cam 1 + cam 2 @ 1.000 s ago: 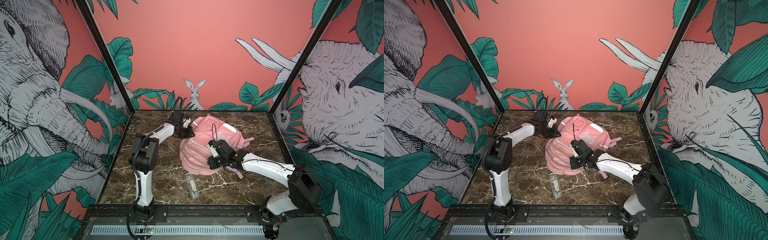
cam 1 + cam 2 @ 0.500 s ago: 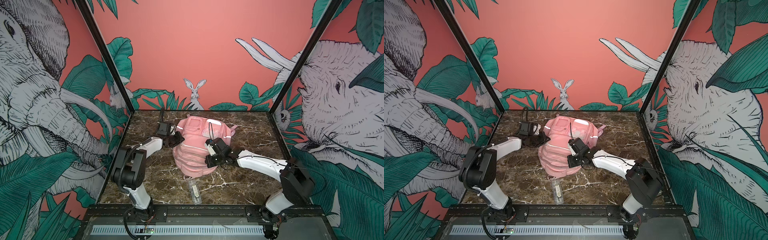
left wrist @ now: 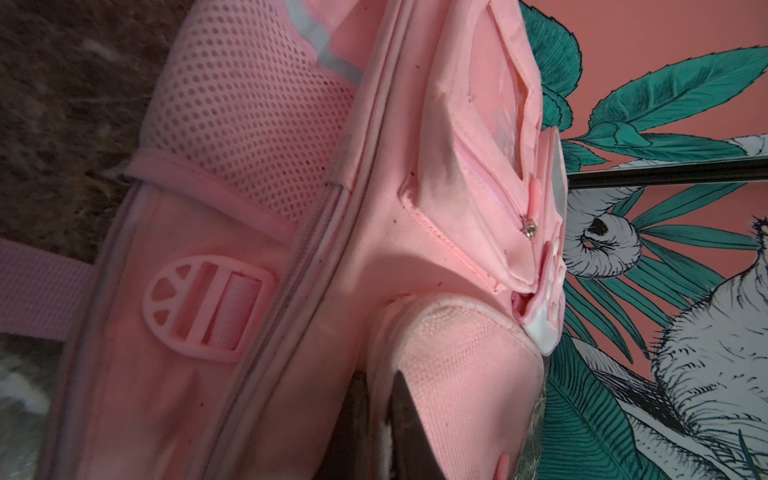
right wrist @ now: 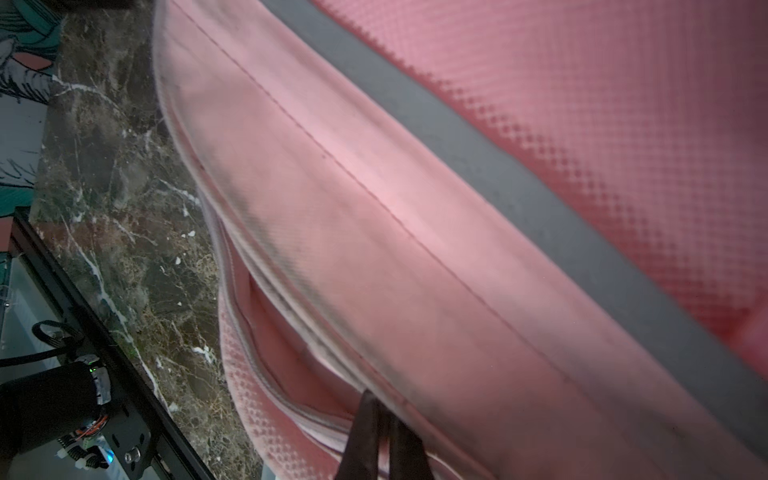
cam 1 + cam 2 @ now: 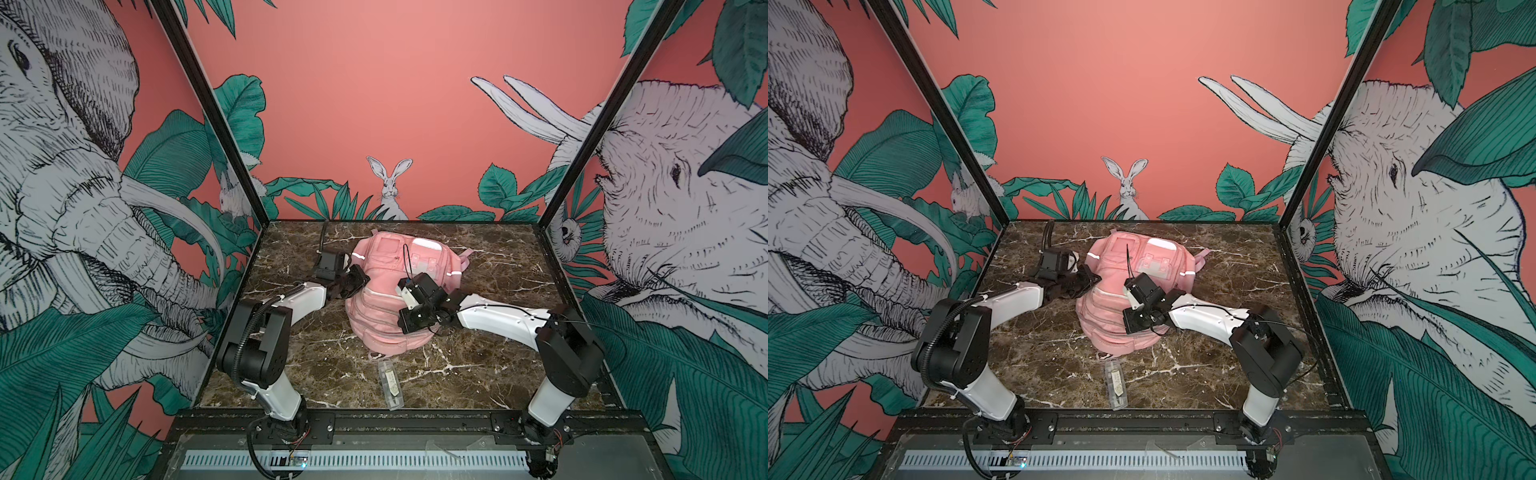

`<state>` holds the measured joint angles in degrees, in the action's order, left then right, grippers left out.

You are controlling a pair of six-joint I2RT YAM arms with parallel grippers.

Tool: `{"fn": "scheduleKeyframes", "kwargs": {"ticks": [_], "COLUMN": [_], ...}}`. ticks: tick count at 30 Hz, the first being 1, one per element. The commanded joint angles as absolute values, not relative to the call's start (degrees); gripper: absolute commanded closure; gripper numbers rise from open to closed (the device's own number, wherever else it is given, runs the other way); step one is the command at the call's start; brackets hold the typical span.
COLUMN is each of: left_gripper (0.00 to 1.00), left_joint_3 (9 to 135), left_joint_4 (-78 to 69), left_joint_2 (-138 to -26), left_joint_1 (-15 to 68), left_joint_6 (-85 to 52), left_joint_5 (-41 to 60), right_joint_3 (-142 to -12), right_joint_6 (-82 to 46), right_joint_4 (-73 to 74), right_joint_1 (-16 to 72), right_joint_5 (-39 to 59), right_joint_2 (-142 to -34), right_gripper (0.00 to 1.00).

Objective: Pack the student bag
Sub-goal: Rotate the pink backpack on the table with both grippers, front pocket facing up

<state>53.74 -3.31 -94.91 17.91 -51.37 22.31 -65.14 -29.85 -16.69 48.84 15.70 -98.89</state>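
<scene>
The pink student bag lies on the marble table, its zip front pockets and silver strips facing up in both top views. My left gripper is at the bag's left side. In the left wrist view this gripper is shut on a fold of the bag, beside a mesh side pocket. My right gripper rests on the bag's right front part. In the right wrist view it is shut on a seam edge of the bag.
A clear flat plastic case lies on the table in front of the bag, near the front rail. Painted walls enclose the table at the left, back and right. A pink strap trails behind the bag.
Both grippers have dragged the bag leftward across the table while keeping hold of it. The left arm has folded back toward the left wall. The clear case has shifted slightly toward the front rail.
</scene>
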Motion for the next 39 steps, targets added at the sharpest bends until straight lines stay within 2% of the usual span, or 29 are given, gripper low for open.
{"fn": "scheduleKeyframes", "kwargs": {"ticks": [1, 16, 31, 33, 36, 39], "left_gripper": [1.0, 1.0, 0.99, 0.93, 0.7, 0.54], "left_joint_3": [53.2, 53.1, 48.9, 49.2, 50.2, 51.1], "left_joint_4": [-5.4, -3.8, -2.7, -1.4, 1.3, 4.4], "left_joint_2": [-92.6, -90.4, -87.6, -87.3, -87.2, -86.7], "left_joint_1": [20.1, 22.5, 24.4, 25.6, 26.7, 26.7], "left_joint_6": [-54.2, -54.8, -52.6, -51.3, -48.8, -45.8], "left_joint_5": [22.1, 20.4, 17.4, 17.3, 17.7, 17.6], "right_joint_3": [-67.2, -70.4, -62.2, -60.6, -58.4, -56.8], "right_joint_6": [-30.0, -30.6, -28.9, -28.2, -27.4, -27.1], "right_joint_4": [-13.3, -10.5, -12.8, -13.8, -15.0, -15.9], "right_joint_1": [50.3, 52.0, 44.8, 43.0, 41.0, 40.0], "right_joint_5": [18.0, 18.6, 16.3, 16.0, 16.0, 16.5], "right_joint_2": [-100.4, -104.0, -95.3, -93.5, -91.2, -88.6], "right_gripper": [1.0, 1.0, 1.0, 1.0, 1.0, 1.0]}}
